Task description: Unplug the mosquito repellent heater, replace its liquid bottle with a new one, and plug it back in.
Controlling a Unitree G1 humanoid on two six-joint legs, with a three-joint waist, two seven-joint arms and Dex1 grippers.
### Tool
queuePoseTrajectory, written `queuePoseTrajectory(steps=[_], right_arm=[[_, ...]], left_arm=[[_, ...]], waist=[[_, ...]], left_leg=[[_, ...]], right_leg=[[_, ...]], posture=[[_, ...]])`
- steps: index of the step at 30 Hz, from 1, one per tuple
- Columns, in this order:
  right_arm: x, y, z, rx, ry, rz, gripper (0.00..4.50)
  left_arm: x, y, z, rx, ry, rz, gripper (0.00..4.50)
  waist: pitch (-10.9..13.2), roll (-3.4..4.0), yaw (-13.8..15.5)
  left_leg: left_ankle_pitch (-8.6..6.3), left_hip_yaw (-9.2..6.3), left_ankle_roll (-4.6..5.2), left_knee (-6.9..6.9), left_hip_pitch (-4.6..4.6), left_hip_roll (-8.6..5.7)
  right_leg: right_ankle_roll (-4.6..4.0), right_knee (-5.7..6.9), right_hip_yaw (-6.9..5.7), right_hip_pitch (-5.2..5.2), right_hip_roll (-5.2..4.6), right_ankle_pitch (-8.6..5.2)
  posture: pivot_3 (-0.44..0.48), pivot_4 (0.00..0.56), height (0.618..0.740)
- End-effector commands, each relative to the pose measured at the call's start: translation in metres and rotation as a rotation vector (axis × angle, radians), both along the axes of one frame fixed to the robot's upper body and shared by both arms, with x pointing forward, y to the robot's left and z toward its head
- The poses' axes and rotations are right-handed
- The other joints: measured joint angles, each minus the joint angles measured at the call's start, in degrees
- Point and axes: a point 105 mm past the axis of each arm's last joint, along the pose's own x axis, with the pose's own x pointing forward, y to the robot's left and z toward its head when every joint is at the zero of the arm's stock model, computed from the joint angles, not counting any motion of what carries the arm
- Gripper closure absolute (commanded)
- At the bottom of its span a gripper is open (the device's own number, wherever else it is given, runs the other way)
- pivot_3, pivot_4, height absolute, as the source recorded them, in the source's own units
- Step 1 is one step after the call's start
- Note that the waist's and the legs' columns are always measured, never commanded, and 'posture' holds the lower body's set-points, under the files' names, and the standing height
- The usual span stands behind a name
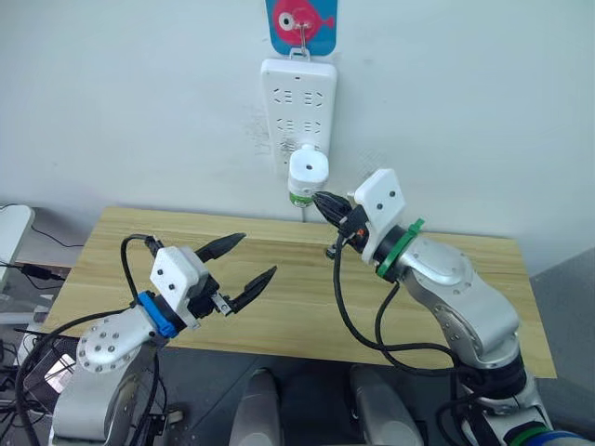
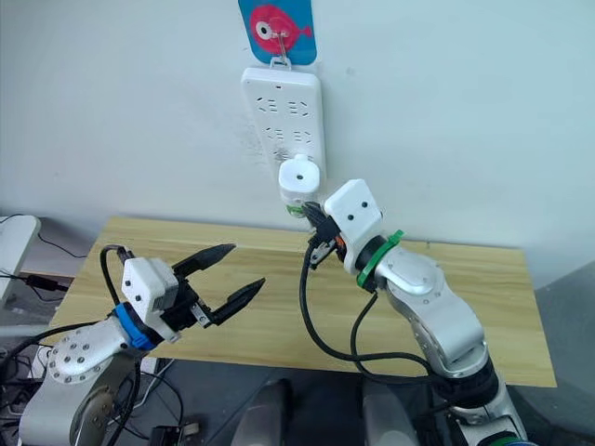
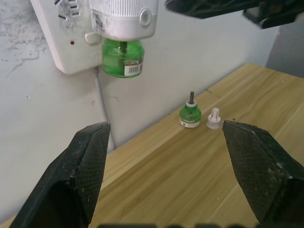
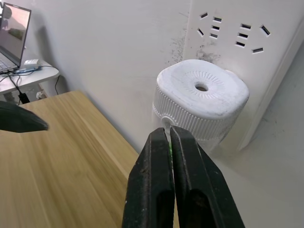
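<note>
The mosquito repellent heater (image 1: 309, 169) is plugged into the lower part of a white power strip (image 1: 297, 98) on the wall. A green liquid bottle (image 3: 122, 57) hangs screwed in under it. My right gripper (image 1: 321, 202) is shut, and its tips touch or nearly touch the heater's lower edge beside that bottle; the right wrist view shows the heater (image 4: 202, 97) just past the closed fingers (image 4: 161, 156). A second small green bottle with a bare wick (image 3: 190, 115) stands on the table below, next to a small white cap (image 3: 214, 118). My left gripper (image 1: 257, 255) hovers open over the table, holding nothing.
The wooden table (image 1: 279, 311) stands against the white wall. A blue plaque with a pink fish (image 1: 302, 23) holds the power strip's hook. The strip's cord (image 3: 102, 102) runs down behind the table. A laptop (image 4: 13, 23) sits on a side desk.
</note>
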Motion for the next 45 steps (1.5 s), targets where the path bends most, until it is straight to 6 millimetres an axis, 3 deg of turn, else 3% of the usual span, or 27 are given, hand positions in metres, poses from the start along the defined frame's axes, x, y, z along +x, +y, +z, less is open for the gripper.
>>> queuePoseTrajectory(steps=[1, 17, 33, 45], right_arm=[[-0.003, 0.005, 0.01, 0.019, -0.053, 0.011, 4.48], [0.004, 0.015, 0.011, 0.058, -0.028, -0.009, 4.48], [0.023, -0.006, 0.01, 0.017, -0.075, -0.18, 4.48], [0.032, -0.008, 0.005, -0.023, -0.15, -0.261, 4.48]], left_arm=[[-0.006, -0.006, 0.012, 0.006, -0.073, -0.008, 0.49], [-0.002, -0.013, 0.012, 0.008, -0.087, -0.039, 0.49], [0.001, -0.017, 0.011, 0.002, -0.084, -0.059, 0.49], [0.005, -0.019, 0.012, -0.009, -0.089, -0.06, 0.49]], waist=[[0.0, 0.0, 0.1], [0.0, 0.0, -0.2], [0.0, -0.02, 0.0], [-0.1, -0.08, 0.1]], left_leg=[[0.0, 0.01, 0.0, 0.0, 0.0, -0.01], [0.0, 0.02, 0.0, -0.01, 0.0, 0.0], [0.06, 0.01, -0.04, 0.22, 0.01, -0.01], [0.16, -0.02, -0.07, 0.23, 0.01, -0.01]], right_leg=[[0.0, 0.0, 0.01, 0.0, 0.0, 0.0], [0.0, 0.0, 0.0, 0.0, 0.01, 0.0], [0.06, 0.1, 0.04, 0.02, 0.02, 0.08], [0.04, 0.12, 0.03, 0.02, 0.04, 0.14]], posture=[[0.001, 0.25, 0.697], [-0.004, 0.245, 0.697], [-0.009, 0.238, 0.697], [-0.014, 0.235, 0.697]])
